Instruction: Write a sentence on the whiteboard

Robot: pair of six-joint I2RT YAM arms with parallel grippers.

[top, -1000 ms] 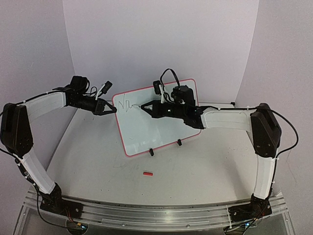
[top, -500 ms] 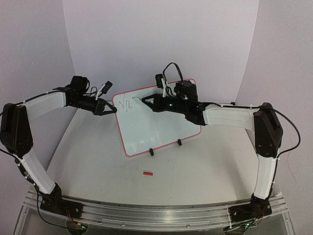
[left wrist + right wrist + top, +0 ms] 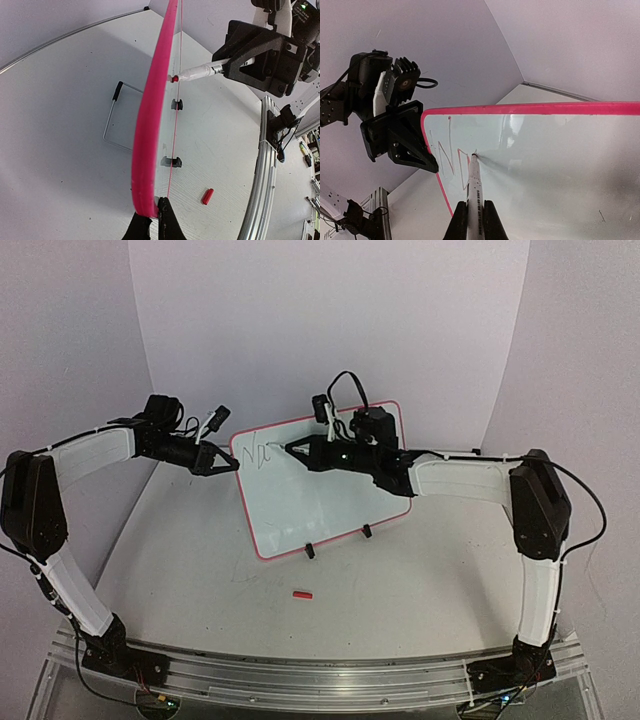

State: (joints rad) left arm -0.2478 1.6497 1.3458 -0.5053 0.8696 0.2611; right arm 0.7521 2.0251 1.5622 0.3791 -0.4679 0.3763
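The whiteboard (image 3: 320, 490), white with a pink-red rim, stands tilted on two black clip feet at the table's middle. My left gripper (image 3: 232, 464) is shut on its left rim; the left wrist view shows the rim (image 3: 150, 145) edge-on between the jaws. My right gripper (image 3: 300, 450) is shut on a white marker (image 3: 474, 192) whose tip touches the board (image 3: 545, 165). The sentence (image 3: 447, 152) is only a few strokes, roughly "No", at the board's upper left, also seen from above (image 3: 264, 452).
A small red marker cap (image 3: 302, 594) lies on the table in front of the board, also in the left wrist view (image 3: 207, 196). A wire stand (image 3: 116, 120) sits behind the board. A metal rail (image 3: 300, 675) runs along the near edge. Purple walls close in behind.
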